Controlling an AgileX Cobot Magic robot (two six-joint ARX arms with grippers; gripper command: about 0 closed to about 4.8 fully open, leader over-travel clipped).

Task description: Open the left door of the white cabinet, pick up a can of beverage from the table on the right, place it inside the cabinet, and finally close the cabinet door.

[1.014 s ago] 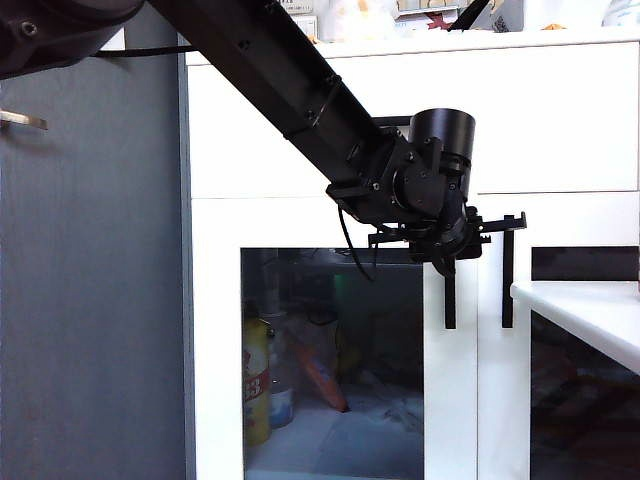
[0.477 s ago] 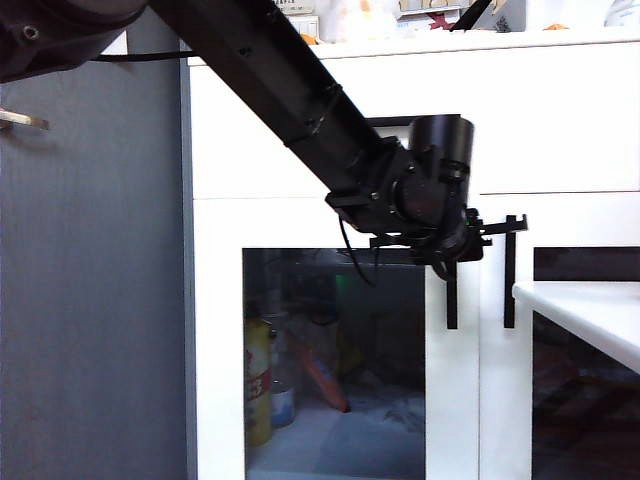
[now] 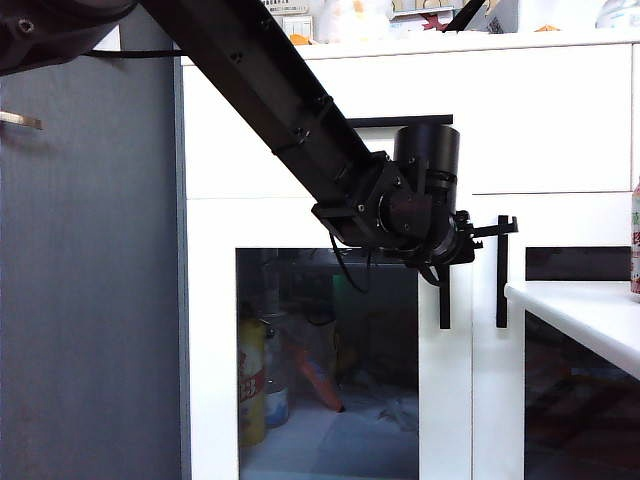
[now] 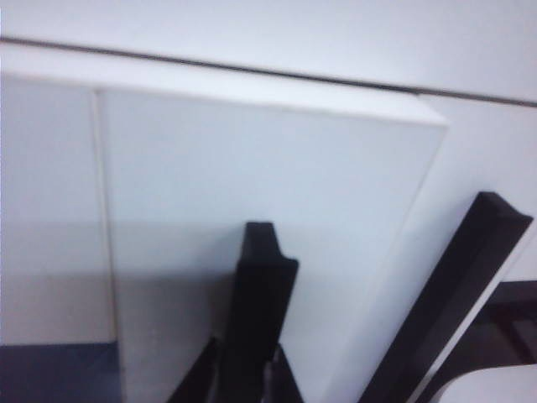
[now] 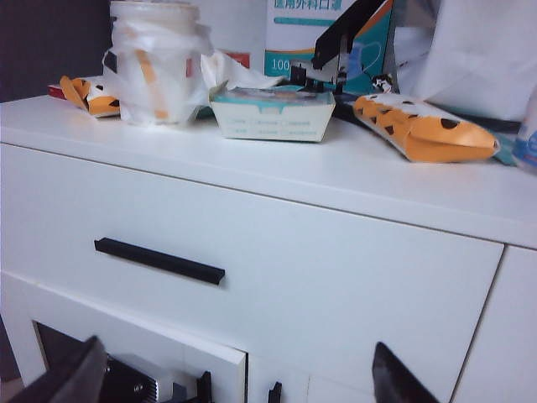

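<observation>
The left gripper (image 3: 447, 262) is sitting at the top of the left door's handle (image 3: 444, 305), its jaws pinched narrow around that black bar; in the left wrist view the fingers (image 4: 256, 353) are closing on the bar (image 4: 262, 277) from both sides, with the white frame of the left door (image 4: 252, 185) right behind it. The door (image 3: 325, 340) is standing slightly ajar from the cabinet (image 3: 560, 120), its top corner showing proud of the front in the wrist view, and the twin door's handle (image 3: 502, 285) is hanging just beside it. Through the dark glass a yellow bottle (image 3: 252, 385) is showing among other clutter that is too dim to name. The table (image 3: 580, 310) is jutting in at the right edge of the exterior view, and the can (image 3: 635, 240) is standing upright on it, only a sliver of it in frame. The right gripper (image 5: 235, 382) is hovering well up in front of the drawer (image 5: 336, 277), jaws spread wide and holding nothing, its fingertips (image 5: 75, 378) just showing, with the drawer handle (image 5: 159, 260) ahead and a box (image 5: 273, 113), a wrapped jar (image 5: 155, 63) and an orange bag (image 5: 428, 126) lying on the cabinet top.
</observation>
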